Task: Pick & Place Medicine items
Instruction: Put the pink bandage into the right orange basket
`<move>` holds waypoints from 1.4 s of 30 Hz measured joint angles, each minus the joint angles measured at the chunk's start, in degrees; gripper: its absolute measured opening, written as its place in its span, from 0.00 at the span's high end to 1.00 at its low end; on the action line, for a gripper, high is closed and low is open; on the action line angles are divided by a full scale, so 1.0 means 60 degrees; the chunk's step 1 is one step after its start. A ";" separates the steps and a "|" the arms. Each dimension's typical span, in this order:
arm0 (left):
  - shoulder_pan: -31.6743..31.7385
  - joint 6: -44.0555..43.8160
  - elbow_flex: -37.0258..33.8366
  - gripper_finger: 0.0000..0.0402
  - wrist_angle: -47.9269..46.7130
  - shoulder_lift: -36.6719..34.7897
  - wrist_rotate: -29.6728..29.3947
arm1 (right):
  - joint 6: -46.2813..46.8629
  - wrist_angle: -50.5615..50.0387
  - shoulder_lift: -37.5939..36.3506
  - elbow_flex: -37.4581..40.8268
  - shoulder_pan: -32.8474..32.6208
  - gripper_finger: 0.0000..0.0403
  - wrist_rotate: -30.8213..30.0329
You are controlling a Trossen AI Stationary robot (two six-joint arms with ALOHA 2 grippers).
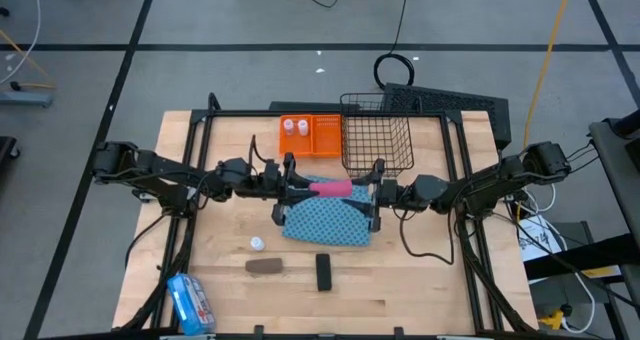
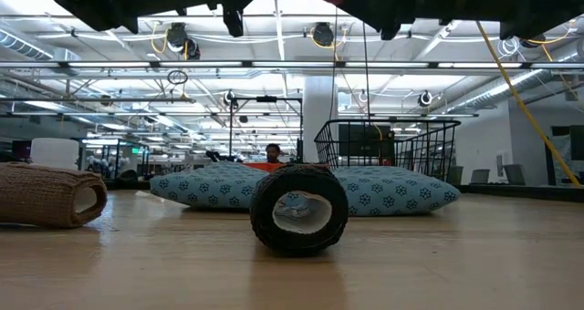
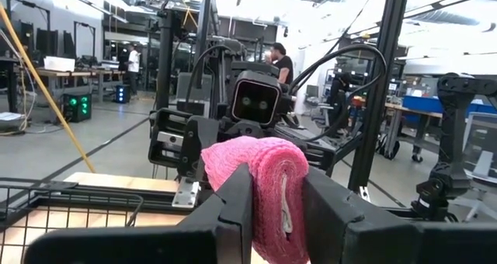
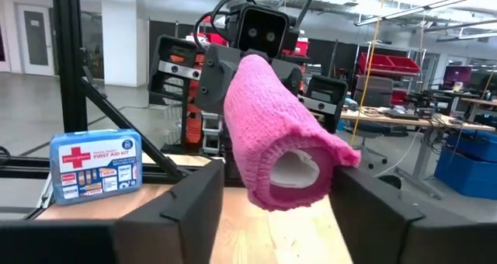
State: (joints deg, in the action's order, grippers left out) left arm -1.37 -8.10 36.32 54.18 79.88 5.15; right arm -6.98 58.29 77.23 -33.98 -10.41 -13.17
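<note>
The pink roll is hanging in the air between the two arms, above the blue cloth in the middle of the table. The left hand is pinching one end of it tight. The right hand is sitting around the other end with its fingers spread, one on each side, and they are not squeezing it, as far as the right wrist view shows.

This looks like a pass from one hand to the other, and that is where things could go wrong. If the left hand is letting go before the right one is closing, the roll is falling onto the cloth and may roll away. If both are pulling at once, the soft roll could stretch, unwind or slip out. The loose flap at the right end could also get caught alone, so only a bit of wrap is held.

The wire basket and orange tray with two small white bottles are close behind, so a wide swing could bump them. Another white bottle, a brown roll and a black roll are waiting on the table.
</note>
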 joint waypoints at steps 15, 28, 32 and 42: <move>0.0007 0.0011 0.0004 0.81 -0.0016 0.0007 -0.0009 | 0.0043 0.0321 -0.0004 -0.0004 0.0172 0.50 0.0240; 0.0011 -0.0108 0.0000 0.81 -0.0301 0.0005 -0.0026 | 0.0008 0.0459 -0.0007 -0.0004 0.0189 0.78 0.0205; 0.0011 -0.1196 0.0098 0.75 -0.0893 -0.0082 -0.0150 | 0.0007 0.0196 -0.0013 -0.0004 0.0188 0.92 0.0208; -0.0062 -0.1197 0.4725 0.34 -1.2422 -0.0961 -0.2326 | 0.0036 -0.0431 -0.0012 -0.0044 0.0182 0.93 0.0196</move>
State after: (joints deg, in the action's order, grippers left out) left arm -1.74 -15.28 64.66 -20.35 74.11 -8.81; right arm -6.77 55.70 77.16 -34.24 -9.32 -11.99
